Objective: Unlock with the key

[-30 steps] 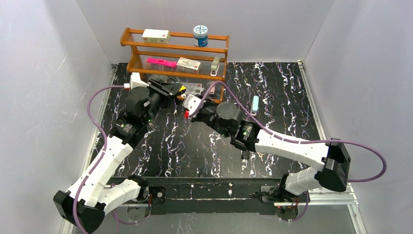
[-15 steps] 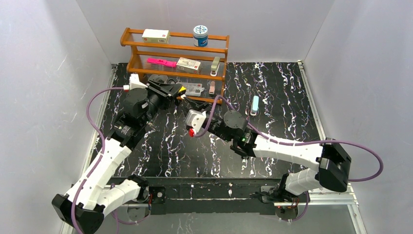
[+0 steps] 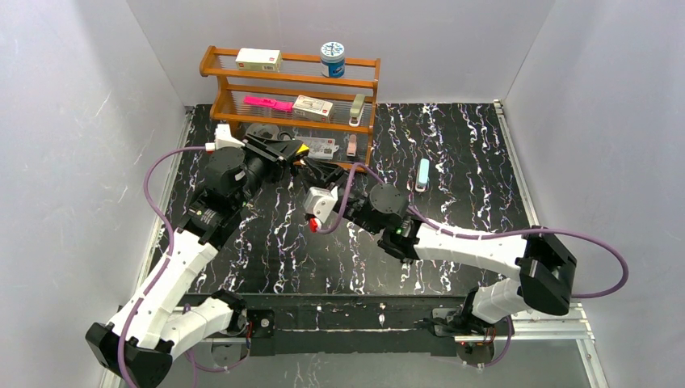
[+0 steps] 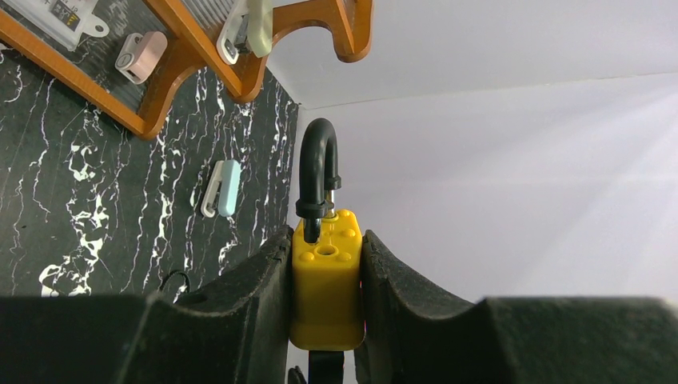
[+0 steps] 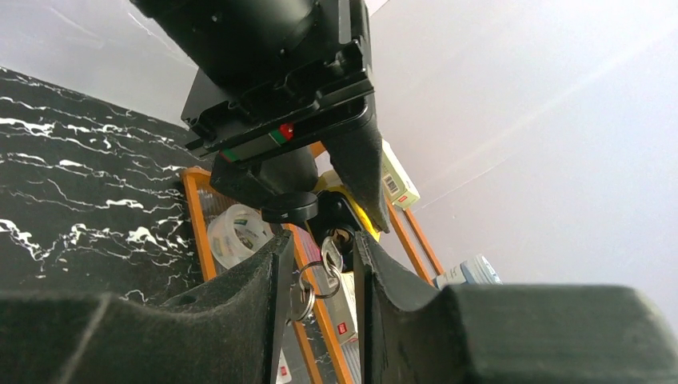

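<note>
Yellow padlock [image 4: 324,292], a blocky plastic-cased lock with a curved black shackle [image 4: 318,156], is held in the air above the black marbled table [image 3: 452,145], just in front of the wooden rack [image 3: 291,79]. It is clamped by its two flat sides between the fingers of the left gripper [image 4: 324,244], with the shackle pointing away from the wrist. The right gripper [image 5: 320,240] comes at the lock from the opposite side. Its fingers are drawn close together around a dangling metal ring [image 5: 304,294] and spare keys [image 5: 332,258], and the round black-headed key [image 5: 292,206] sits just above them at the lock's underside. The right wrist view does not show whether those fingers are pinching anything, and the key's blade is hidden, so its seating in the keyway is only probable. The padlock looks rigid and fairly dense for its size, and its smooth casing could twist in the grip when torque arrives. The broad-side hold on the body therefore seems the right one, and it likely needs to be firm. The key is small, stiff and light, and is best taken across the flat faces of its head. The loose ring and spares could swing or snag between the fingers.
</note>
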Controlling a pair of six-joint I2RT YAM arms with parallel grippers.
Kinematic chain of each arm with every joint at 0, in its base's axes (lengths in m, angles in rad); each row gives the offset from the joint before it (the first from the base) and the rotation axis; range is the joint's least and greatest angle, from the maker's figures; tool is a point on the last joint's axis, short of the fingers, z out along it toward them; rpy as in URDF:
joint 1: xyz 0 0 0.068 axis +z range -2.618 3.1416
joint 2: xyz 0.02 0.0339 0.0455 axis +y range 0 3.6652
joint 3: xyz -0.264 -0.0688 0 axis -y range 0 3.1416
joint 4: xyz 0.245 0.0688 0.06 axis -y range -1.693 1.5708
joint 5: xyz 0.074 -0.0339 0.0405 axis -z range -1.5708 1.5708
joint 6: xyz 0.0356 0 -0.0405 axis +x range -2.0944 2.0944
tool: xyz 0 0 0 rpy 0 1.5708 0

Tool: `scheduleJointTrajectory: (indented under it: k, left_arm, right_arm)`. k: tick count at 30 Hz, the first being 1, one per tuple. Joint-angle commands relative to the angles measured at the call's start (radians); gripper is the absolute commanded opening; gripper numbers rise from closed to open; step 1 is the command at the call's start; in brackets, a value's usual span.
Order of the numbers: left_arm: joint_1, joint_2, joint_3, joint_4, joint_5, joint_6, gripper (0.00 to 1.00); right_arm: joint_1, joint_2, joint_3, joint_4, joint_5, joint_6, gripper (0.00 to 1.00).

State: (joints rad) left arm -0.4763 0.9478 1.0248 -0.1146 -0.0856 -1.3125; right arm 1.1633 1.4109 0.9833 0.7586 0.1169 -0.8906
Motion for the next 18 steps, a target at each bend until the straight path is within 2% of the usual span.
scheduleJointTrajectory:
  k: [1, 4, 9, 18]
  left_arm:
    - [-0.004, -0.037, 0.008, 0.033, 0.002, -0.013, 0.0]
    - [-0.004, -0.036, 0.009, 0.033, 0.002, -0.014, 0.0]
    - [-0.004, -0.039, 0.002, 0.033, 0.006, -0.02, 0.0]
    - [-0.004, -0.046, -0.005, 0.033, 0.008, -0.024, 0.0]
  right_arm:
    - [-0.002, 0.014, 0.006, 0.056, 0.021, -0.054, 0.42]
    - [-0.001, 0.028, 0.015, 0.065, 0.034, -0.069, 0.41]
    - [-0.005, 0.044, 0.028, 0.073, 0.056, -0.08, 0.32]
    - [-0.014, 0.061, 0.042, 0.123, 0.126, -0.064, 0.22]
